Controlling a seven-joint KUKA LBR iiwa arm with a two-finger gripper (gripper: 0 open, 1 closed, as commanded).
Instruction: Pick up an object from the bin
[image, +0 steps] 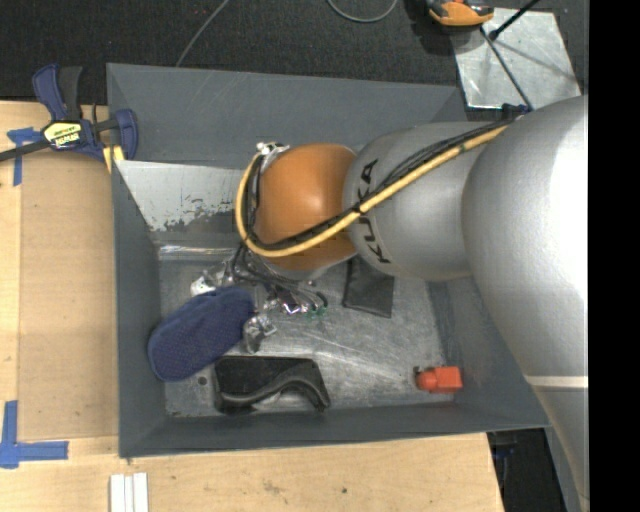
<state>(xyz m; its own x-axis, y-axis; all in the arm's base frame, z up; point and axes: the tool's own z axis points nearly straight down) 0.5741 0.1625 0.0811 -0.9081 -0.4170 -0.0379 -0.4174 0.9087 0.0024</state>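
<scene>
Hand: at blue cloth pouch, left side; grip I cannot tell.
Risk: soft cloth may slip out, I think.

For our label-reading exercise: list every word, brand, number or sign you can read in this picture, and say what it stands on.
"KUKA": black letters, running sideways, on the silver robot arm, beside its orange cover.
Blue cloth pouch, black curved piece, small orange-red block: no text to read.
</scene>
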